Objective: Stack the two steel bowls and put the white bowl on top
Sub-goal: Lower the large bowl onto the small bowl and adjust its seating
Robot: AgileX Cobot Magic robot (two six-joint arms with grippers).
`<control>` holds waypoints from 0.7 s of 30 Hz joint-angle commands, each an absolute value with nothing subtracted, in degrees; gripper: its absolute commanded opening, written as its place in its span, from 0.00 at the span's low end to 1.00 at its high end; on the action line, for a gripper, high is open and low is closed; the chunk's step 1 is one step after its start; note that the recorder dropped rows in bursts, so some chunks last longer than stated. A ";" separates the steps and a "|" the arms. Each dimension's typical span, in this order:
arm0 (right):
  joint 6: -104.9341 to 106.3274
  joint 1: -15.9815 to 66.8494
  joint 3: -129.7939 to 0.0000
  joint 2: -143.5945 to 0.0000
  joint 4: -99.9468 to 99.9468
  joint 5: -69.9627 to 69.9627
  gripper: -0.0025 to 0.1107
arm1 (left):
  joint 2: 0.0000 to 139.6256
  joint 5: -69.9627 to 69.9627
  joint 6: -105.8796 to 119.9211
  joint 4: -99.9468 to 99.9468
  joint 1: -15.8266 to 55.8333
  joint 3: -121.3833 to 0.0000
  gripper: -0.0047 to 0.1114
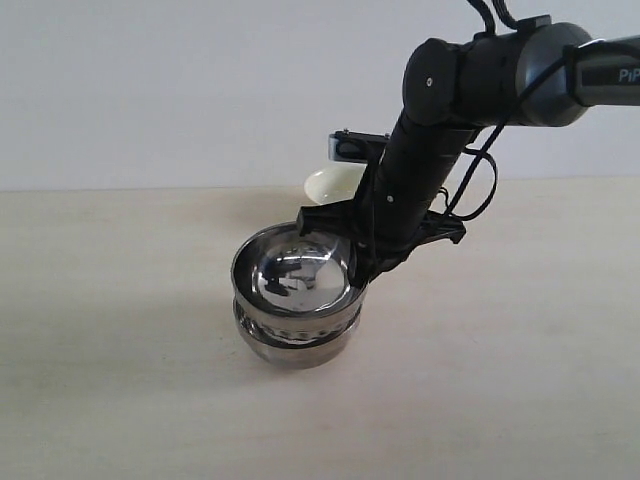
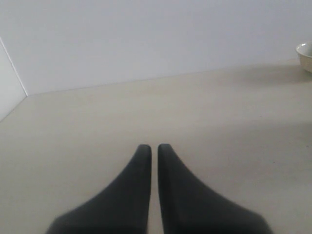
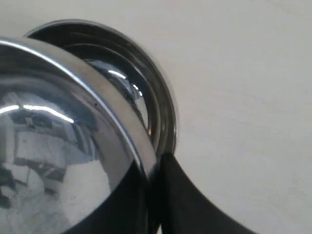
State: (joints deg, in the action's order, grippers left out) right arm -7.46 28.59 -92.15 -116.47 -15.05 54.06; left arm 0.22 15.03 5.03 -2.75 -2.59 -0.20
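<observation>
One steel bowl (image 1: 292,272) hangs slightly tilted just above the other steel bowl (image 1: 296,340), which rests on the table. My right gripper (image 1: 358,278) is shut on the upper bowl's right rim, one finger inside and one outside. In the right wrist view the held bowl (image 3: 53,126) fills the left of the frame, with the lower bowl (image 3: 146,92) behind it and my right gripper (image 3: 155,163) pinching the rim. The white bowl (image 1: 335,184) stands behind the arm, partly hidden; its edge (image 2: 305,54) shows in the left wrist view. My left gripper (image 2: 150,147) is shut and empty over bare table.
The pale beige table (image 1: 120,300) stretches under a white wall (image 1: 150,80). My right arm (image 1: 440,130) reaches in from the upper right, above the white bowl. A wall corner (image 2: 14,73) shows in the left wrist view.
</observation>
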 commanded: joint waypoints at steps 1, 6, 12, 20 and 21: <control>-9.38 28.51 -92.72 -116.08 -12.84 52.99 0.02 | 0.00 14.59 4.47 -2.36 -2.73 0.00 0.07; -10.40 28.51 -92.72 -117.29 -12.88 52.64 0.02 | 0.00 14.59 4.47 -2.36 -2.73 0.00 0.07; -10.40 28.51 -92.72 -118.94 -13.41 52.59 0.02 | 0.00 14.59 4.47 -2.36 -2.73 0.00 0.07; -10.18 28.51 -92.72 -118.94 -13.41 53.18 0.02 | 0.00 14.59 4.47 -2.36 -2.73 0.00 0.07; -10.18 28.51 -92.72 -118.94 -13.41 53.31 0.02 | 0.00 14.59 4.47 -2.36 -2.73 0.00 0.07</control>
